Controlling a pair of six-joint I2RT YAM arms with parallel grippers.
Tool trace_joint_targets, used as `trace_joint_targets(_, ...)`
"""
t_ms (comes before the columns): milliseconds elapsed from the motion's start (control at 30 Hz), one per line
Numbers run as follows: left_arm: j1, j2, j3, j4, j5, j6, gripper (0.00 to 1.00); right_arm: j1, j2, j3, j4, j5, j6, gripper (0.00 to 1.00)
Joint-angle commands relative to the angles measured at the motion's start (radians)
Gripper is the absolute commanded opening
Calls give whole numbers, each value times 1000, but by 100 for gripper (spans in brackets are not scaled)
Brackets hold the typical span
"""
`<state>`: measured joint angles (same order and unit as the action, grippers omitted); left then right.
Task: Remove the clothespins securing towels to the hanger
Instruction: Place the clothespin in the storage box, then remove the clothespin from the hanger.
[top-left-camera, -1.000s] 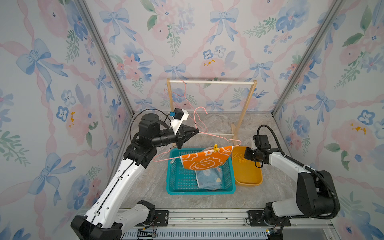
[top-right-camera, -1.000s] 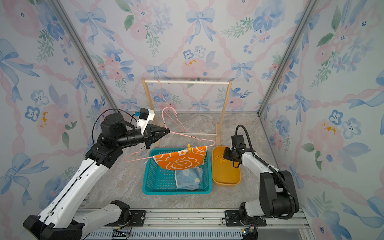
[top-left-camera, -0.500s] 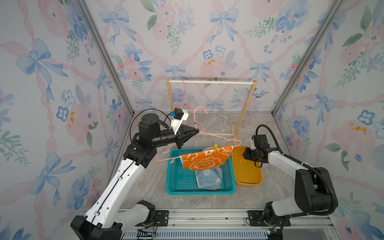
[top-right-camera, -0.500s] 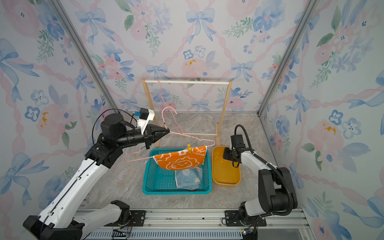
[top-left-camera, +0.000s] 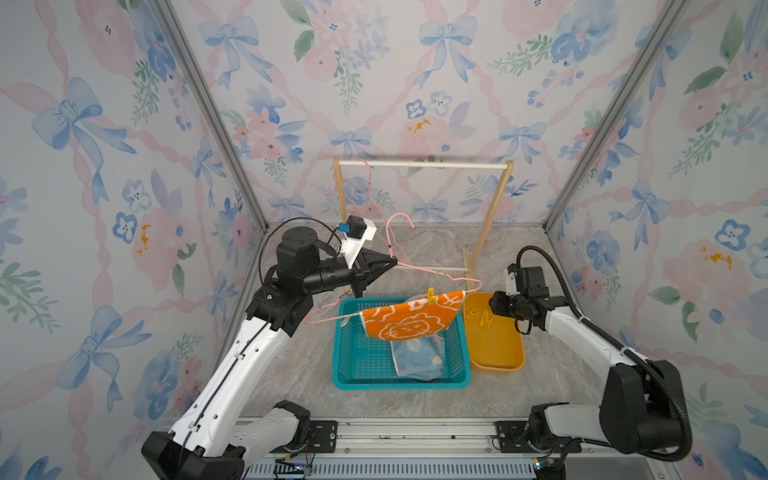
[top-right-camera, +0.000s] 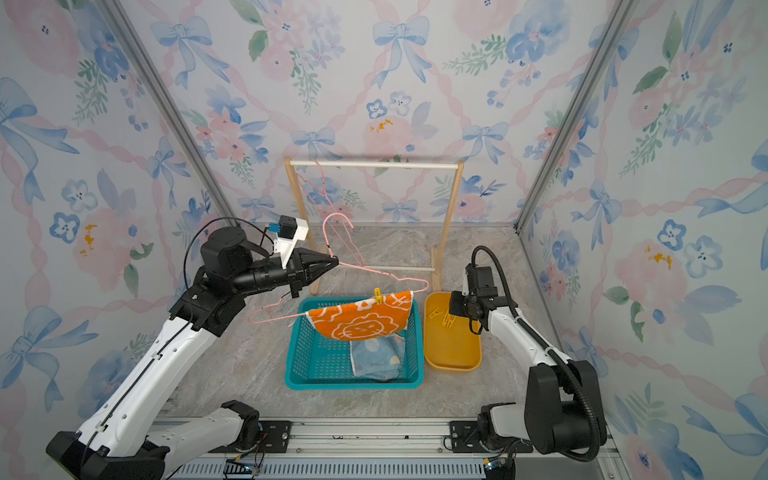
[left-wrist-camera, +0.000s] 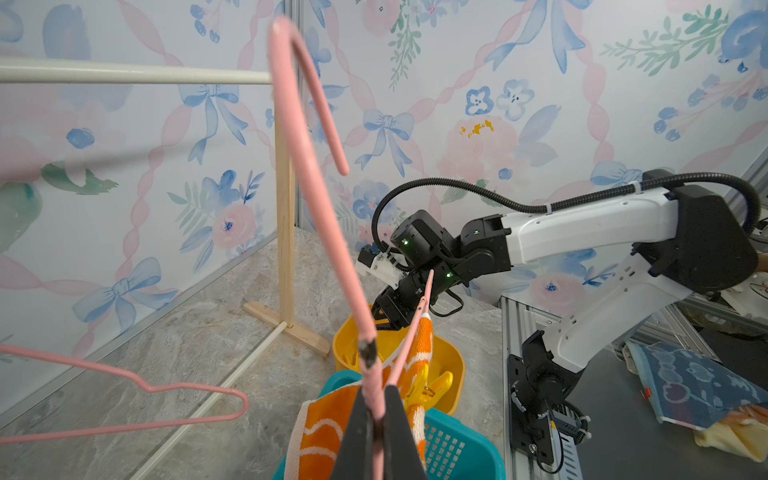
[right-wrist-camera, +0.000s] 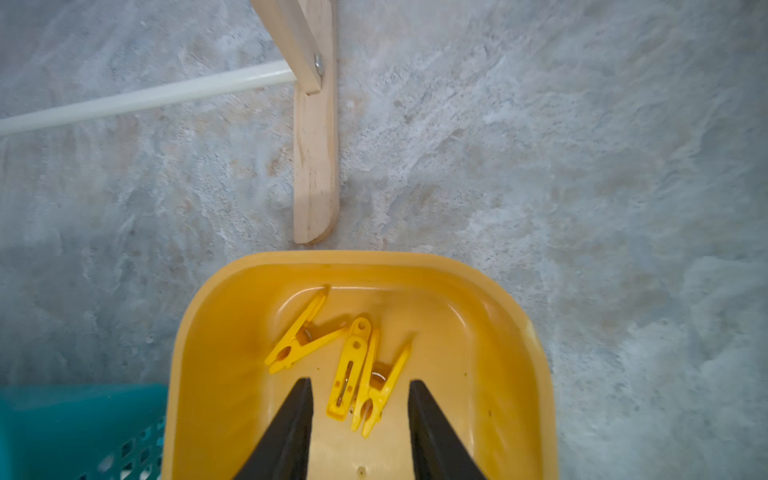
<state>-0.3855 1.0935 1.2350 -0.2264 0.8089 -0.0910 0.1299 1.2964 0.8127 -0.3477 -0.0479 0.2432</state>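
Observation:
My left gripper (top-left-camera: 392, 262) (left-wrist-camera: 376, 392) is shut on the neck of a pink wire hanger (top-left-camera: 436, 276) (left-wrist-camera: 324, 199) and holds it in the air over the teal basket (top-left-camera: 345, 382). An orange towel (top-left-camera: 409, 324) (top-right-camera: 357, 322) drapes over the hanger's bar, with one yellow clothespin (top-left-camera: 431, 296) (left-wrist-camera: 428, 388) clipped on it. The light blue towel (top-left-camera: 415, 359) lies in the basket. My right gripper (top-left-camera: 494, 305) (right-wrist-camera: 360, 381) is open and empty just above the yellow tray (top-left-camera: 498, 353) (right-wrist-camera: 478, 332), where three loose clothespins (right-wrist-camera: 349, 370) lie.
A wooden rack (top-left-camera: 424, 165) stands at the back with another pink hanger (top-left-camera: 365, 183) on its rail. One rack foot (right-wrist-camera: 316, 166) ends right at the tray's far rim. Basket and tray sit side by side on the marble-look floor.
The right gripper's jaws have spread apart over the yellow tray. The left arm, the hanger and the orange towel have not moved.

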Motion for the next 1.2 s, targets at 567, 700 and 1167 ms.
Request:
trace_joint_targets(567, 10, -16, 6, 31, 24, -10, 0, 257, -570, -6, -12, 9, -217, 39)
trace_joint_targets(700, 9, -12, 6, 30, 26, -9, 0, 312, -610, 36, -50, 54, -243, 39)
trace_joint_targets(1167, 9, -15, 4, 31, 18, -9, 0, 547, -632, 165, -104, 53, -345, 38)
